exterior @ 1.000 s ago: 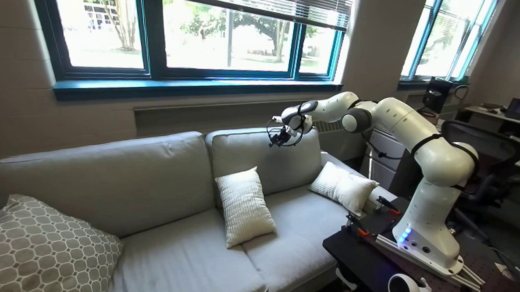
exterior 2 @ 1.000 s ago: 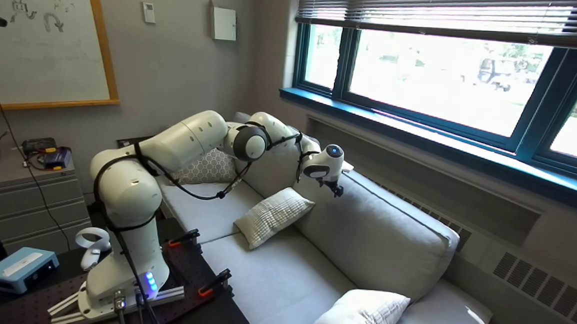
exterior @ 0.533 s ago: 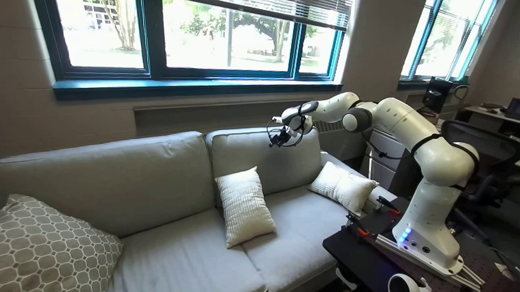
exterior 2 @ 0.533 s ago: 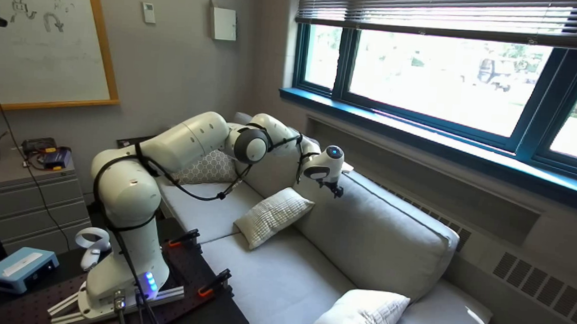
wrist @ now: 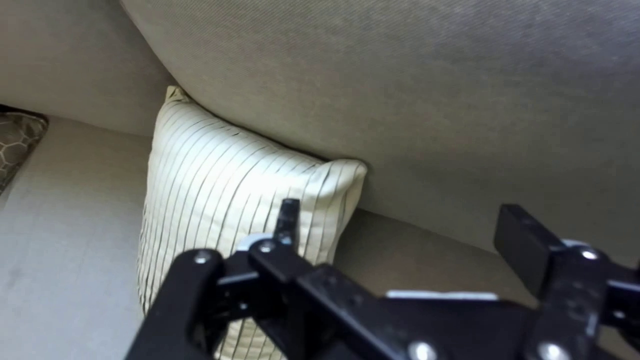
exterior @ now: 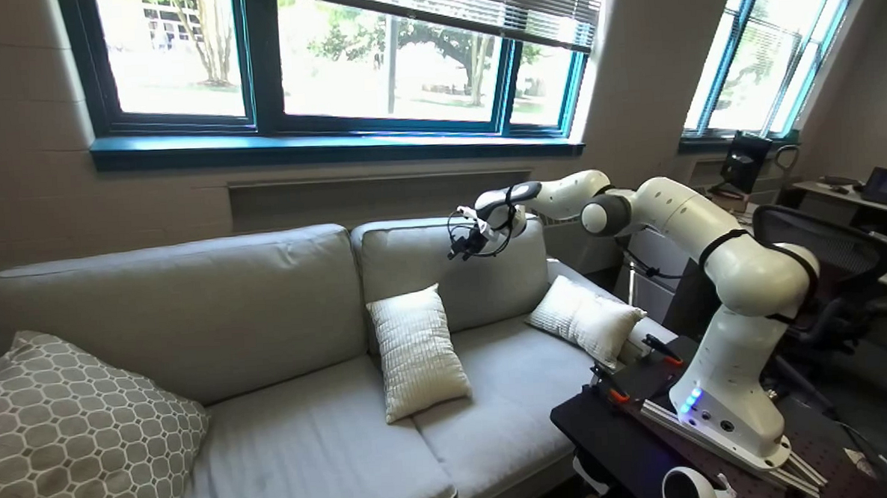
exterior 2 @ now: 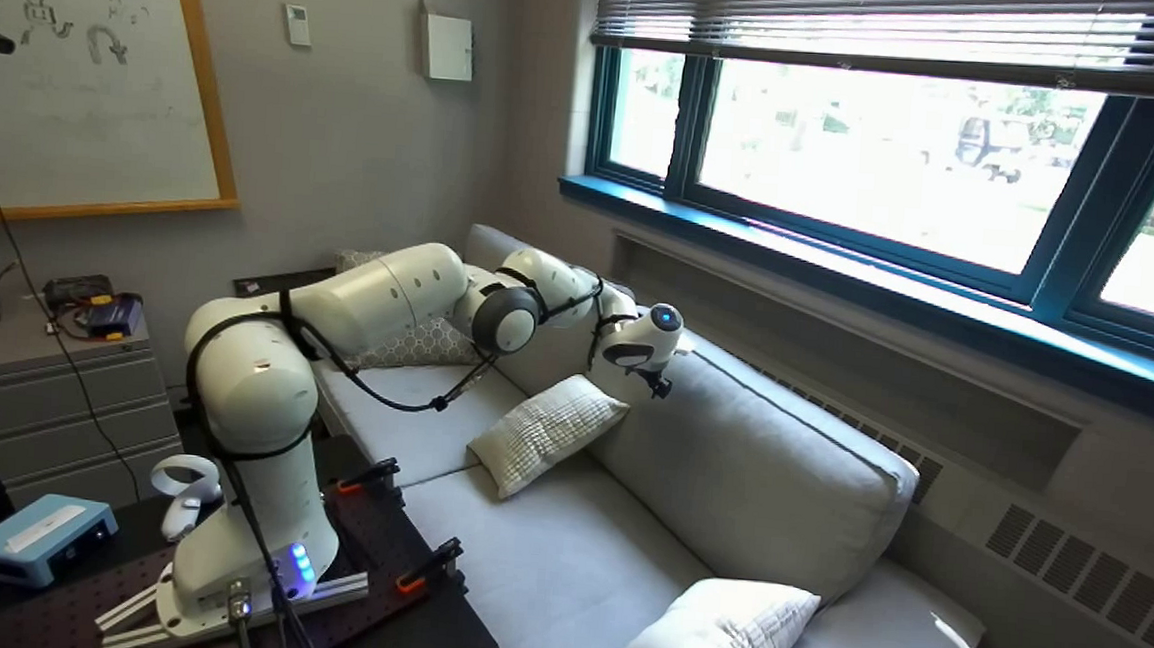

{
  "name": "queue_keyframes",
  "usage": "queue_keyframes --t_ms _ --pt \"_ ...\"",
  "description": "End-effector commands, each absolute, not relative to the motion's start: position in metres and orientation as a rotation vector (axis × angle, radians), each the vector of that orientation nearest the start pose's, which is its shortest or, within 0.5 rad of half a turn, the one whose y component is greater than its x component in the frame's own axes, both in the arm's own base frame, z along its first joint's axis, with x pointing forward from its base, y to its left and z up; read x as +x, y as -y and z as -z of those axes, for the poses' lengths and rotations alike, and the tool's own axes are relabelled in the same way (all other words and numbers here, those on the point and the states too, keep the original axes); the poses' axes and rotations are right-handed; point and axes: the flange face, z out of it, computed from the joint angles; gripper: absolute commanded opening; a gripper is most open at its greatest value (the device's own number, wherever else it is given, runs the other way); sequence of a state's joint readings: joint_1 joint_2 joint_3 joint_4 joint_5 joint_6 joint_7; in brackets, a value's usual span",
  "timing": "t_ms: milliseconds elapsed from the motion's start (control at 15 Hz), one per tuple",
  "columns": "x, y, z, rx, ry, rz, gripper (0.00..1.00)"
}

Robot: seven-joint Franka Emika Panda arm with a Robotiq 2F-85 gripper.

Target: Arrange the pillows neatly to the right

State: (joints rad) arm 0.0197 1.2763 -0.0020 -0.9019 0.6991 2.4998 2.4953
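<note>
- The hand (wrist: pixel 402 217) is released, its two jaws spread wide apart.
- It is held above the sofa seat (exterior: pixel 287 435), in front of the grey back cushion (exterior: pixel 498 291), with the fingers (wrist: pixel 289 220) pointed downward.
- The arm (exterior: pixel 747 266) is fixed on the worktop (exterior 2: pixel 439 621), well apart from the hand; it is raised to a bent elbow (exterior: pixel 608 215), the forearm (exterior: pixel 572 195) is stretched out toward the hand, and the wrist (exterior: pixel 500 207) is angled down.
- Below the hand and partly to one side, the nearer cream-white pillow (exterior: pixel 418 355) is leaned at a tilt against the grey back cushion; in the wrist view it is partly covered by one of the fingers.
- Lower than the hand and well apart from it, the farther cream-white pillow (exterior: pixel 585 319) is set on the sofa seat beside the armrest (exterior 2: pixel 884 633).
- Well apart from the hand, toward the opposite end of the sofa seat, the larger lattice-patterned pillow (exterior: pixel 85 444) is seen; in the wrist view only a corner of it is shown.
</note>
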Motion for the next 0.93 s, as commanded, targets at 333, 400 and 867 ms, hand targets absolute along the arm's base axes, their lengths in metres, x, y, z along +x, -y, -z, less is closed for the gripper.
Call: queue_keyframes --t_ms 333,400,867 --pt "0.794 -0.022 -0.05 0.026 -2.708 -0.811 1.0" --pt "0.79 -0.019 -0.041 0.081 -2.702 -0.845 1.0" --pt "0.775 -0.024 -0.012 0.355 -2.619 -1.078 1.0"
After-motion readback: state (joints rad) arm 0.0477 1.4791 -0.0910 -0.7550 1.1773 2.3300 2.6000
